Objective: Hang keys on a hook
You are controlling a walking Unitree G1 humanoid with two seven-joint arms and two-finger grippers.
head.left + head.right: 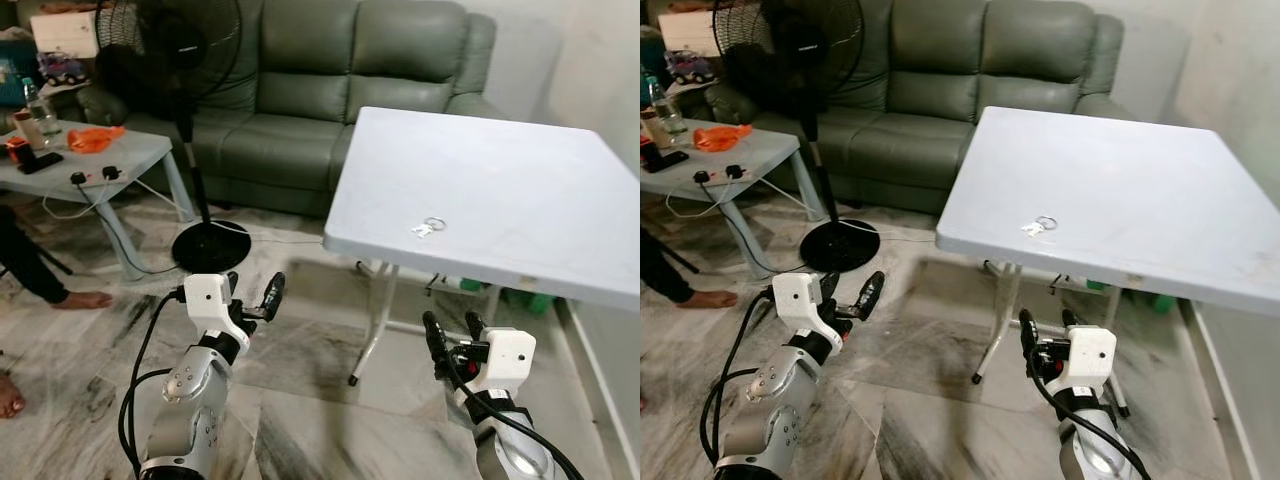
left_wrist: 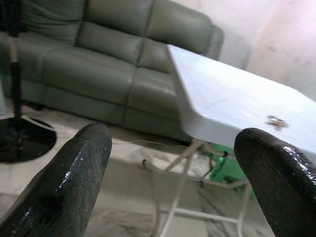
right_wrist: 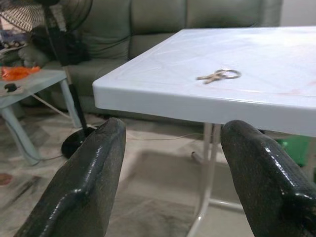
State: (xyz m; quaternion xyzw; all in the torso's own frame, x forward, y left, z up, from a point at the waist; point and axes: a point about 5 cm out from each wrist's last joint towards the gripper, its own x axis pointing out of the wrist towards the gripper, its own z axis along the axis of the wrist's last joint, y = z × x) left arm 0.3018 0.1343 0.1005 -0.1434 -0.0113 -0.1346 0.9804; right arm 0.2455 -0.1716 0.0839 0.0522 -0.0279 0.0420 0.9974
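A small bunch of keys on a ring lies on the white folding table, near its front edge. The keys also show in the right wrist view, and as a small speck in the left wrist view. My left gripper is held just above table height, left of the table, open with nothing in it. In front of the table's front edge, my right gripper is open and empty too. I see no hook.
A green sofa stands behind the table. A black pedestal fan stands on the floor to the left, with a low table holding clutter and cables beyond it. A person's feet are at the far left.
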